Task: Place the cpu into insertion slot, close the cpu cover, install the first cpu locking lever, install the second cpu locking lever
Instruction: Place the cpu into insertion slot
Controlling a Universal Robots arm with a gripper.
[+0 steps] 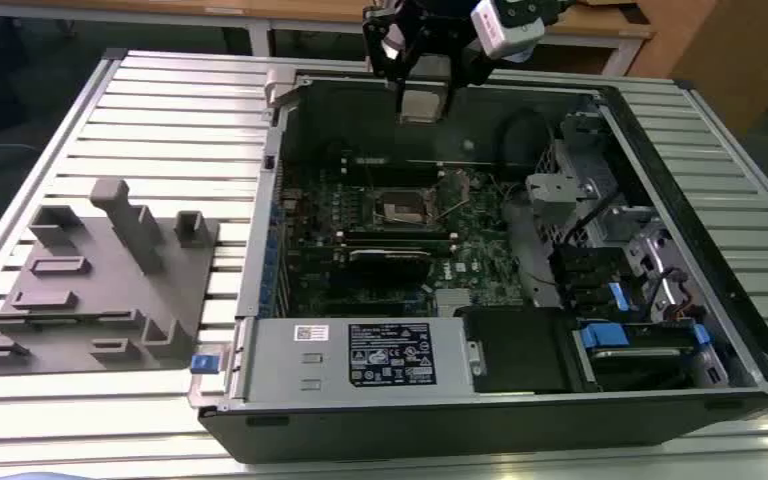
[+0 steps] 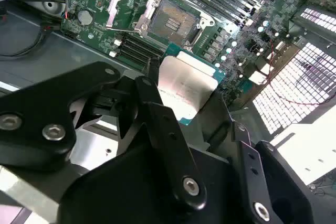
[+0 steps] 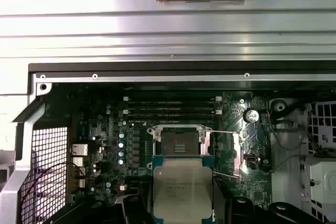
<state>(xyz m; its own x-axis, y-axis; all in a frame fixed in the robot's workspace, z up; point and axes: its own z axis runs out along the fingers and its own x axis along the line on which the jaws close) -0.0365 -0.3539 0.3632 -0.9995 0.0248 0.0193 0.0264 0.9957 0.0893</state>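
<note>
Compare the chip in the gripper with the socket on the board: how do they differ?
The chip has a pale silver face with a green edge; the socket has a dark centre and a silvery rim. The chip is clamped in the gripper above the board; the socket sits on the board, open and empty. Both are square.

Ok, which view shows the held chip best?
The first wrist view: the chip faces the camera squarely, silver top almost fully visible. The second wrist view shows it at a slant, partly behind a finger. The exterior view shows it small, in the gripper above the case.
</note>
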